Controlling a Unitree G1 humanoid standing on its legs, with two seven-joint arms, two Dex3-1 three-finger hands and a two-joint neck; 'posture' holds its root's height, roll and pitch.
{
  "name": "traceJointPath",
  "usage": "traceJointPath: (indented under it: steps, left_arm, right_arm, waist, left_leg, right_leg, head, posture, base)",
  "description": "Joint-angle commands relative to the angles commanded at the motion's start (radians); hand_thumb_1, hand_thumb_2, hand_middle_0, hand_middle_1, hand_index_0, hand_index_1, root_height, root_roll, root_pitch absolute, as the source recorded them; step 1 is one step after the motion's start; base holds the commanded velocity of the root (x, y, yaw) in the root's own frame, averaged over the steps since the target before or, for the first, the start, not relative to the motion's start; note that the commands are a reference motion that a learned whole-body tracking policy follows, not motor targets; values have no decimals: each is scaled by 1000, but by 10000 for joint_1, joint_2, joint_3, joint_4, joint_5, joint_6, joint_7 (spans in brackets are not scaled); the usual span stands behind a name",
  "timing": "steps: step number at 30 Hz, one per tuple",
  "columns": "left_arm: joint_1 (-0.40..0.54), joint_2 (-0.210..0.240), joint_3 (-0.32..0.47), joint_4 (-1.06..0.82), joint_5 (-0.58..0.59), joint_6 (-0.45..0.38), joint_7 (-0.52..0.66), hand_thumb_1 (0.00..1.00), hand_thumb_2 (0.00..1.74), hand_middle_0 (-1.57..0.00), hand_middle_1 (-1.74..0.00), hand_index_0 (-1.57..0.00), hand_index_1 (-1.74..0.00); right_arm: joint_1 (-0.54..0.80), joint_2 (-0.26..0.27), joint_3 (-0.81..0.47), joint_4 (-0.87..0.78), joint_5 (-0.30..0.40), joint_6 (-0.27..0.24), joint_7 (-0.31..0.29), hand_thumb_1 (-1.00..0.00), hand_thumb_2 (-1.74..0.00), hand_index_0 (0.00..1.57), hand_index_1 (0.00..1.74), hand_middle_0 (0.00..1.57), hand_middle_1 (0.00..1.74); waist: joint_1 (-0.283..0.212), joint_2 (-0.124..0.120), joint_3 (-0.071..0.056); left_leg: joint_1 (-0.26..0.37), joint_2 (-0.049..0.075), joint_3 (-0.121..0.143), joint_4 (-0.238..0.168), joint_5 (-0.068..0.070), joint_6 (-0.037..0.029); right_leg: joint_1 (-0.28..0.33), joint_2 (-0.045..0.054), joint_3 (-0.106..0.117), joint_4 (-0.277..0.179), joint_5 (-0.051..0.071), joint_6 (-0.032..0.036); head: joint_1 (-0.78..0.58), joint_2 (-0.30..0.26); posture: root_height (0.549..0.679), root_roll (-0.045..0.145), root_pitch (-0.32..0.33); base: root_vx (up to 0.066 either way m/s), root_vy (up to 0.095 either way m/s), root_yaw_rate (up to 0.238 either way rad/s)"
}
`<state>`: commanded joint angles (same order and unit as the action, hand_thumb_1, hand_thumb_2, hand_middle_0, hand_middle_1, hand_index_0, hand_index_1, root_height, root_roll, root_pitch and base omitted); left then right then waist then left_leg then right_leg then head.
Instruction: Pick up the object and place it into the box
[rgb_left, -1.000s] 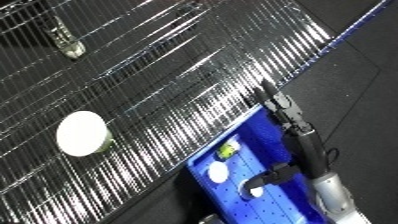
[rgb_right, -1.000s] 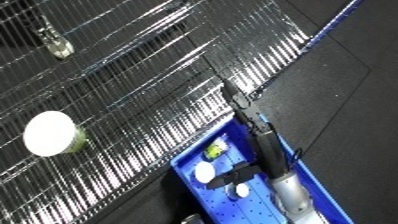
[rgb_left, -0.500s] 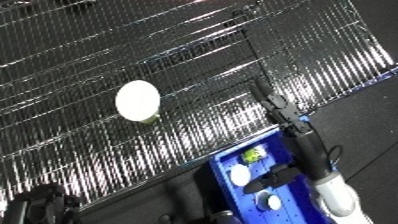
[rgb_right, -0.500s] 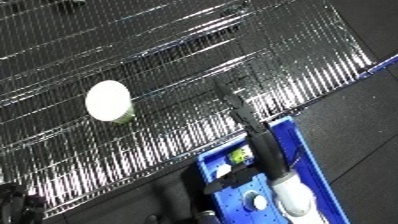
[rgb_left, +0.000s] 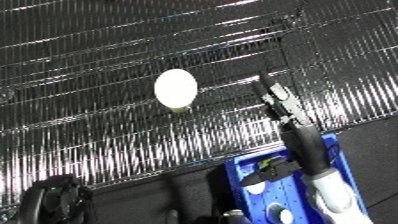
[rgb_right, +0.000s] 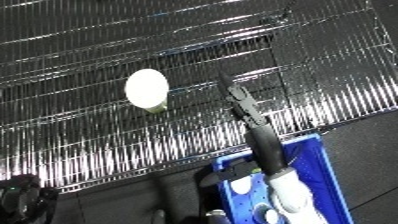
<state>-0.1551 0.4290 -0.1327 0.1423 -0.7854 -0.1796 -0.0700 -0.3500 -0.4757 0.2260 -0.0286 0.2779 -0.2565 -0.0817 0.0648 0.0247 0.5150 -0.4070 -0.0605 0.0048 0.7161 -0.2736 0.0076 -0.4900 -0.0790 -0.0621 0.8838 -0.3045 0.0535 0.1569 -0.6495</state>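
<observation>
A white egg-shaped object (rgb_left: 176, 87) with a pale green base lies on the shiny wire-grid surface (rgb_left: 98, 60), left of centre. My right forearm rises from the lower right over the blue bin (rgb_left: 344, 172). My right hand (rgb_left: 277, 99) reaches out over the grid with its black fingers straight and holds nothing. It is a short way to the right of the white object and does not touch it. A dark shape at the lower left looks like my left hand (rgb_left: 55, 198); its fingers do not show clearly.
The blue bin holds a few small white things (rgb_right: 242, 186) and something green, partly hidden by my forearm. The grid's front edge (rgb_left: 178, 167) runs slantwise just above the bin. Dark floor lies below it.
The camera has swung, so the whole picture has shifted. My right hand now stands closer to the white object. The dark shape has come into view at the lower left.
</observation>
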Motion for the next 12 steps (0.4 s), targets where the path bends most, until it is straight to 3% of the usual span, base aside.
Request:
traceJointPath:
  steps: [7, 12]
  left_arm:
    - [-77, -1, -10, -154, 8, 82, -8, 1000, 1740, -1570, -1740, -1570, -1740]
    - [-106, -18, -119, -254, -25, 184, 32, 1000, 1740, -1570, -1740, -1570, -1740]
  right_arm:
    - [-196, 209, 68, 475, 236, -32, -320, 0, 0, 0, 0, 0, 0]
    - [-455, 384, 60, 810, 243, -127, -585, 0, 0, 0, 0, 0, 0]
  waist:
    - [97, 84, 46]
    - [130, 156, 50]
  left_leg:
    - [-185, -78, 16, 256, -99, 25]
    - [-486, -104, 48, 578, -219, 68]
  right_leg:
    - [-241, -89, -57, 260, -31, -14]
    - [-615, -108, -70, 568, -71, -46]
  head:
    - [260, 93]
    - [397, 491]
  posture:
    - [623, 58, -31]
    - [619, 59, -24]
  base:
    - [58, 28, 110]
    - [48, 30, 63]
